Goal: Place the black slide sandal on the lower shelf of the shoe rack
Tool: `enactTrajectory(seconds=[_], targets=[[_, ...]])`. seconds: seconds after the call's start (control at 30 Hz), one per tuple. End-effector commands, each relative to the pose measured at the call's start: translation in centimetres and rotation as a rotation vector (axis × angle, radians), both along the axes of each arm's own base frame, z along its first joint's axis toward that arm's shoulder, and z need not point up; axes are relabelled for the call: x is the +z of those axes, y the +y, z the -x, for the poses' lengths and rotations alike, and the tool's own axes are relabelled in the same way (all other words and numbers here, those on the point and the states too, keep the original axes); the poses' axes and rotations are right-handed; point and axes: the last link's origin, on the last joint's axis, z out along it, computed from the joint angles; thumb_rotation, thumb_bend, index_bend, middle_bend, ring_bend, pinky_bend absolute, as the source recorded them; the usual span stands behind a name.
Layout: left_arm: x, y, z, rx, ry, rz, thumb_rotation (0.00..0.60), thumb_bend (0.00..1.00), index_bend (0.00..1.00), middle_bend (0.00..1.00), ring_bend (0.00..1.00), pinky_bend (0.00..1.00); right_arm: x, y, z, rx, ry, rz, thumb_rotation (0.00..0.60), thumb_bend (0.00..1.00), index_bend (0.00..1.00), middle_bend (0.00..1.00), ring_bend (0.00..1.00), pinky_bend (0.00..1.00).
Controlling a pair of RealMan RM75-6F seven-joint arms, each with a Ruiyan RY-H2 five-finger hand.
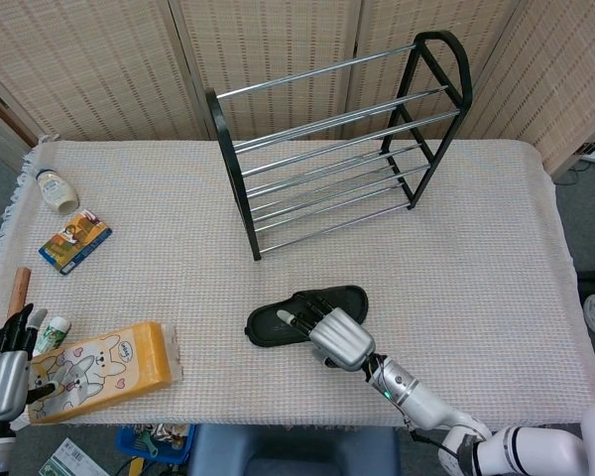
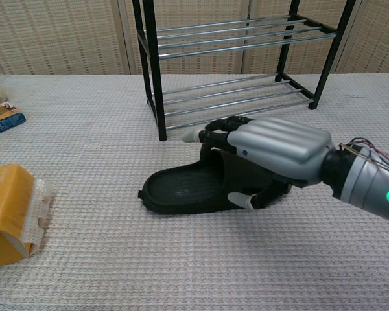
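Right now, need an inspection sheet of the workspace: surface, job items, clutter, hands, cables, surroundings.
Surface: table under a beige woven cloth.
Job's things: black slide sandal flat on the cloth in front of the black-framed shoe rack with chrome rails; no shoe on either shelf.
Clutter: yellow rabbit-print pack, blue snack packet, small white jar, all at the left side.
Hands: right hand spread over the sandal's strap; left hand beside the yellow pack.
Cables: thin wires at the right wrist.
Surroundings: woven folding screens behind.
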Motion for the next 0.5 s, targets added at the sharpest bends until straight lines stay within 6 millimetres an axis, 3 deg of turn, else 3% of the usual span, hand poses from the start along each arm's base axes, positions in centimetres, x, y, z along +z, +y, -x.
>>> enactTrajectory(seconds=[0.03, 0.3, 0.5], targets=[[0.0, -0.1, 0.1, 0.004, 0.0, -0.002, 0.6, 0.24, 0.09, 0.0, 0.0, 0.17, -1.1, -0.2, -0.5, 0.021, 0.058, -0.007, 0.6, 0.44, 0.0, 0.28, 0.0, 0.0], [0.0, -0.3, 0.3, 0.007, 0.0, 0.0, 0.6, 0.24, 0.09, 0.0, 0.0, 0.17, -1.8, -0.1, 0.7, 0.005, 0.146, -0.026, 0.6, 0.44, 0.0, 0.3, 0.0, 0.0], [-0.2, -0.1, 0.0, -0.004, -0.004, 0.006, 0.6, 0.24, 0.09, 0.0, 0.0, 0.17, -0.5, 0.4, 3.1, 0.0, 0.203, -0.025, 0.6, 0.44, 0.0, 0.35, 0.0, 0.0]])
